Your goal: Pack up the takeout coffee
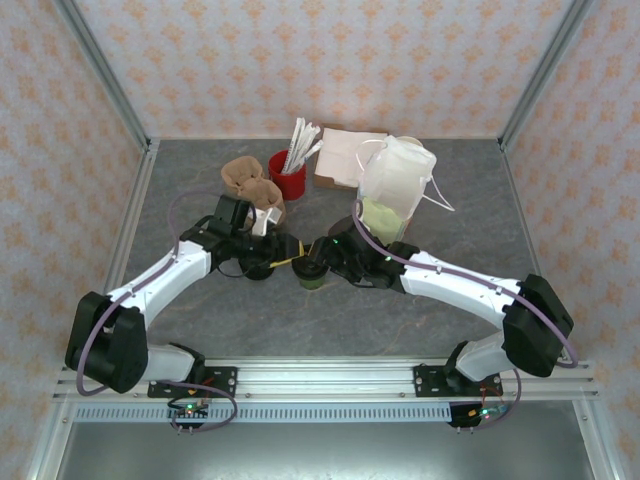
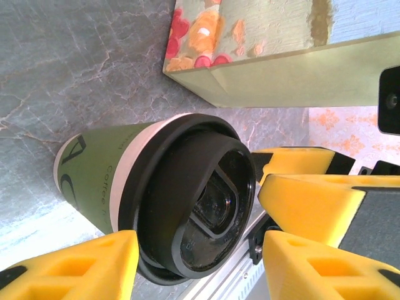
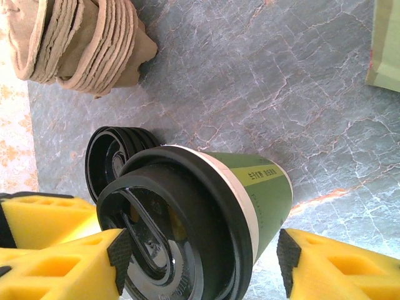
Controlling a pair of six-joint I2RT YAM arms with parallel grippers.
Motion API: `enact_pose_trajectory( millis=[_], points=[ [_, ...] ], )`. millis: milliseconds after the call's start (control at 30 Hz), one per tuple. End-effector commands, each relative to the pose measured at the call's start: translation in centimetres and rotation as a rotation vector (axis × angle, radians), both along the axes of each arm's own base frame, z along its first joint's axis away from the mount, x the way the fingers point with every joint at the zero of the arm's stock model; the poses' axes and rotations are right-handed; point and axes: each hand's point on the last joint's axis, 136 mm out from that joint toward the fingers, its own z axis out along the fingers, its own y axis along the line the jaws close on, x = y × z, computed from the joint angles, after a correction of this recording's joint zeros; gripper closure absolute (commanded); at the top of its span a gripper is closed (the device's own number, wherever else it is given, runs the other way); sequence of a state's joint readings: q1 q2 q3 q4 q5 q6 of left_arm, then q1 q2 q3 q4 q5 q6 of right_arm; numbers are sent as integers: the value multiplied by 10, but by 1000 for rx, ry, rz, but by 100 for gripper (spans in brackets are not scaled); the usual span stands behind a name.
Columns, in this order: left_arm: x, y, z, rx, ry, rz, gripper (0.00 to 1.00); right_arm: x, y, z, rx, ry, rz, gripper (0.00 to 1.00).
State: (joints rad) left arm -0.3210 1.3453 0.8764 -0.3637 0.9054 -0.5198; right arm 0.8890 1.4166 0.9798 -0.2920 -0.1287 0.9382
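Note:
The takeout coffee, a small olive-green cup with a black lid, stands on the grey table between both grippers. In the left wrist view the cup has its lid facing the camera. My left gripper is open around the lid, with a gap at the right finger. My right gripper straddles the cup from the other side. Its left pad lies against the lid, while the right pad stands clear of the cup wall. In the top view the left gripper and right gripper meet at the cup.
A tall paper bag stands open behind the right arm. Loose black lids lie just left of the cup. Brown pulp carriers, a red cup of straws and a napkin box sit at the back.

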Motion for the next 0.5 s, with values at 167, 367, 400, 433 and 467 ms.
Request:
enact_pose_trajectory(
  millis=[167,367,400,433,467],
  points=[
    [5,2,-8,65,-5,-19,43,10,-8,8,-11,-24,-42,39],
    [8,3,-11,76,-4,-17,42,13,-8,0,-21,-8,-52,42],
    [8,2,-11,71,-3,-15,42,13,-7,0,-20,-8,-53,42],
    [7,2,-12,72,-5,-14,42,13,-6,-1,-17,-5,-52,42],
    [7,1,-13,76,-4,-15,42,14,-6,-2,-19,-1,-53,42]
  ],
)
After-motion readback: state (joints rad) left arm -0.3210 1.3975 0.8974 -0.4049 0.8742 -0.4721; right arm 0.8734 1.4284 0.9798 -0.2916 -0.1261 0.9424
